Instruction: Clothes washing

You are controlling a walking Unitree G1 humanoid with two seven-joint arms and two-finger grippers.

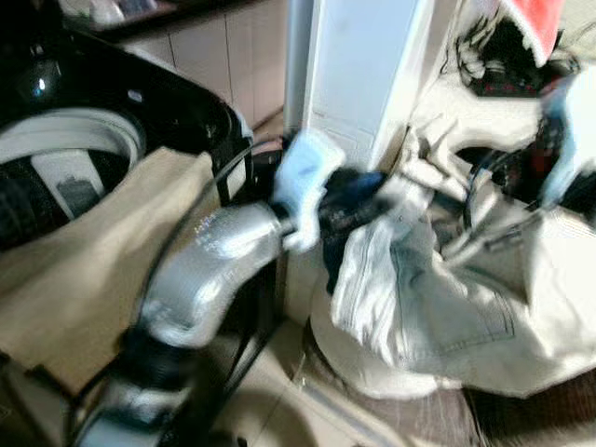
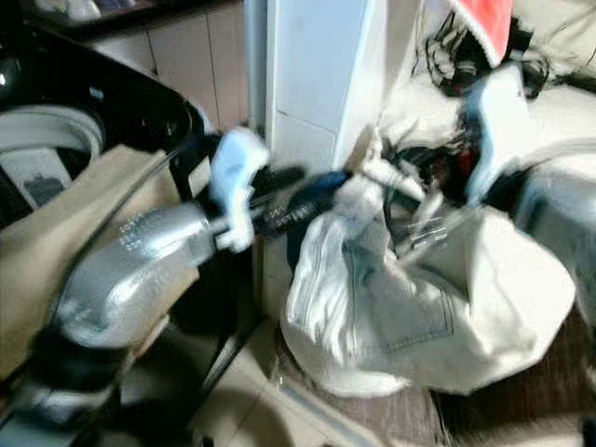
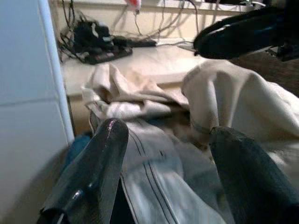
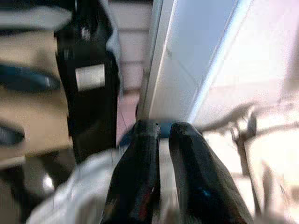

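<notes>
A heap of pale clothes (image 1: pixel 419 298), with light denim on top, lies on the floor to the right of a black top-loading washing machine (image 1: pixel 177 102). The machine's drum (image 1: pixel 65 177) stands uncovered. A beige cloth (image 1: pixel 84 270) hangs over the machine's near edge. My left gripper (image 3: pixel 168 133) is open, one finger on each side of a fold of the pale denim (image 3: pixel 154 172). My right gripper (image 4: pixel 161 127) hovers over the same heap from the right, its fingers (image 4: pixel 140 163) pressed together with no cloth visible between the tips. The head views are blurred.
A tall white tiled wall end or pillar (image 1: pixel 372 65) stands right behind the heap, beside the machine. Black cables and a power strip (image 3: pixel 103 46) lie on a low ledge beyond it. Something red (image 1: pixel 535 23) hangs at the upper right. Brown floor (image 1: pixel 540 419) lies in front of the heap.
</notes>
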